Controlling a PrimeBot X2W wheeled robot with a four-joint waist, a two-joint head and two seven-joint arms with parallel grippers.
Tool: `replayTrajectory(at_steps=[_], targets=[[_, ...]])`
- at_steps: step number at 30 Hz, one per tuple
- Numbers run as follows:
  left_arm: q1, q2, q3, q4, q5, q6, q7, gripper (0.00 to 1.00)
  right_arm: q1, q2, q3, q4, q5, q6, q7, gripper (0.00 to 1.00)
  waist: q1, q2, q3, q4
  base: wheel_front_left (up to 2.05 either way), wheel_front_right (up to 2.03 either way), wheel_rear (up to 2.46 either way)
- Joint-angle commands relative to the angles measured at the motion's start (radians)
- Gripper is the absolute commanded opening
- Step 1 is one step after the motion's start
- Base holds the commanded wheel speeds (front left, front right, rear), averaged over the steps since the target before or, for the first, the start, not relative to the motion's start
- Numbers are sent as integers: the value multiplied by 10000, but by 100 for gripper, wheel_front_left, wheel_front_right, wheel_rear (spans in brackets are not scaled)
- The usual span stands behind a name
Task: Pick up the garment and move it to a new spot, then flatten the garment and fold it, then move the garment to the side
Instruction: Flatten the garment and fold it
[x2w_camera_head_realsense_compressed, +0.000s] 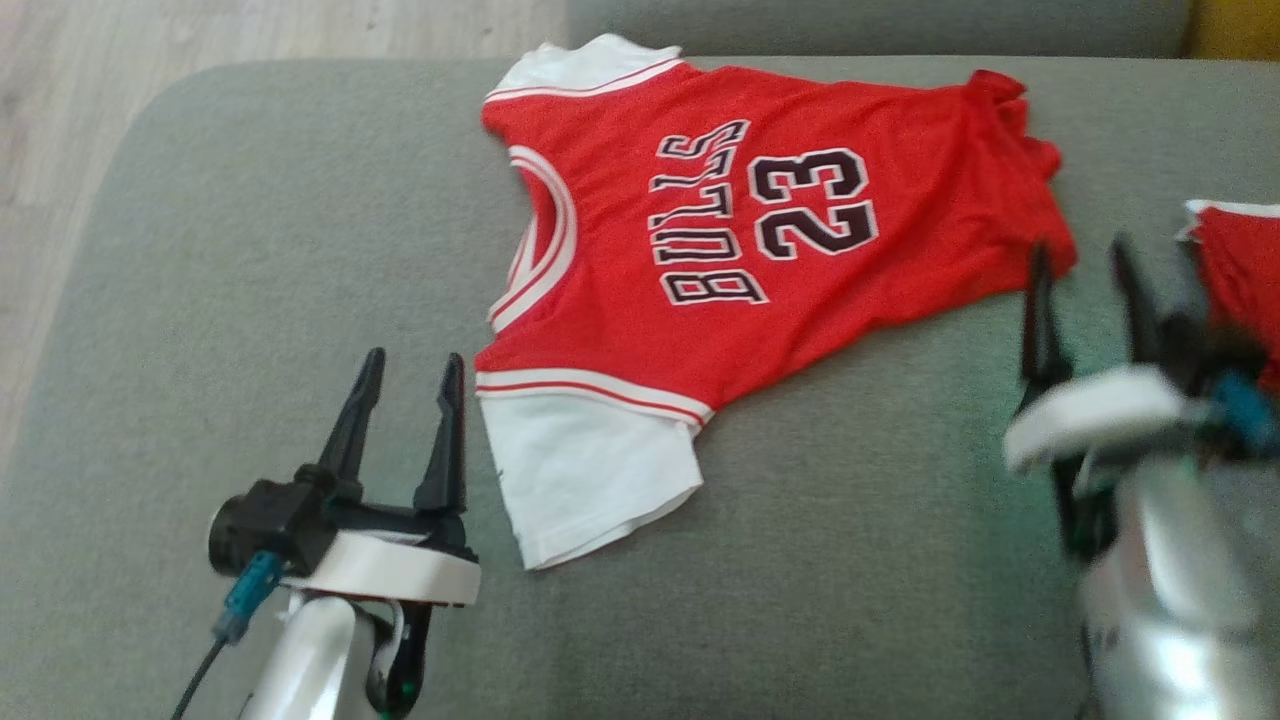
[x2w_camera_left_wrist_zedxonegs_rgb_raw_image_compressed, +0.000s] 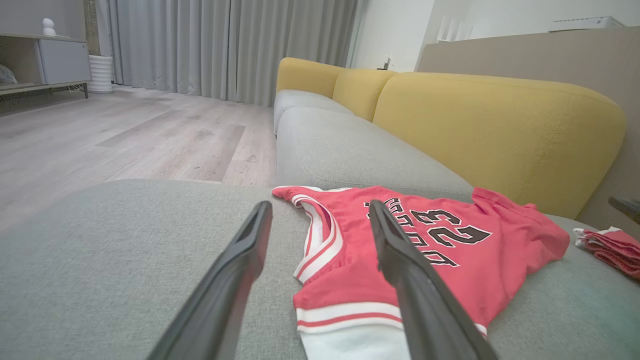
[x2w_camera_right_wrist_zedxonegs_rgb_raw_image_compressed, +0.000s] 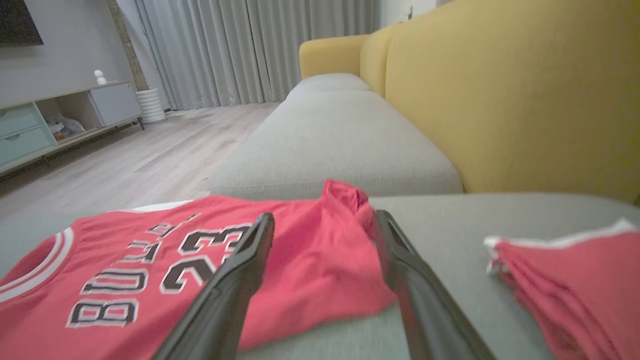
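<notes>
so, left gripper (x2w_camera_head_realsense_compressed: 415, 356) and right gripper (x2w_camera_head_realsense_compressed: 1080, 247) spread empty by the jersey (x2w_camera_head_realsense_compressed: 780, 250), i'd fold next: pinch its near edge.

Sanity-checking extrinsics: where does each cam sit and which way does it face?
Head: above, looking down at jersey on sofa seat; left gripper lower left, right gripper right.
Left wrist: low over seat, facing jersey's collar, yellow backrest; own fingers.
Right wrist: low, facing jersey's hem; own fingers.
Shared: all three catch the jersey and a second red garment.
</notes>
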Motion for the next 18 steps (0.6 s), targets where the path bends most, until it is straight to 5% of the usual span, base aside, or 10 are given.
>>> replayTrajectory(at_steps=[1, 18], targets=[[-114, 121, 469, -247, 111, -38, -51, 100, 731, 136, 671, -926, 786, -9, -106, 100, 3, -1, -203, -352, 0, 0, 0], [-1044, 575, 562, 1270, 245, -14, 636, 100, 2211, 140, 1772, -2777, 1779, -9, -108, 100, 3, -1, 392, -1337, 0, 0, 0]])
